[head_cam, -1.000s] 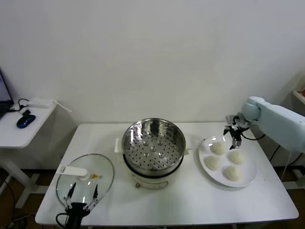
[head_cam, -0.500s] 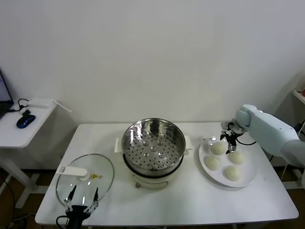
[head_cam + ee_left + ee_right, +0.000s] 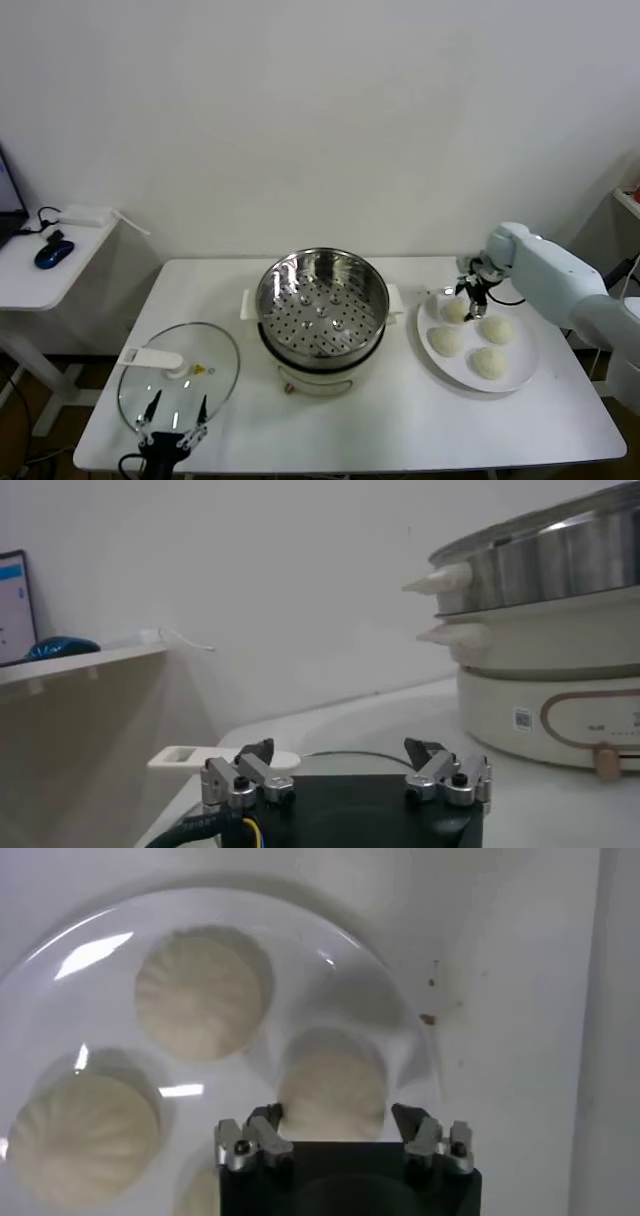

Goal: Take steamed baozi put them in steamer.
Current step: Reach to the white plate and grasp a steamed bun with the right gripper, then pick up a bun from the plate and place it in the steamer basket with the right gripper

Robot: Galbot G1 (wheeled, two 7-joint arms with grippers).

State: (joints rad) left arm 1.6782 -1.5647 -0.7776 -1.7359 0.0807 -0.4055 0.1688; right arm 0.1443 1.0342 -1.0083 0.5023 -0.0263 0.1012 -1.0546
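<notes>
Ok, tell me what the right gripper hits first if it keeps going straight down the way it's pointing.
Most likely a steamed baozi: the right gripper points down at it, one finger on either side, on the white plate. Whether they already touch is unclear.

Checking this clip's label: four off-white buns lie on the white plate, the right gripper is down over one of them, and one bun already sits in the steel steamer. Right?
Not quite: the round stainless-steel steamer with its perforated tray holds no bun, as the head view shows. All four off-white buns lie on the white plate, with the right gripper down over the far one.
</notes>
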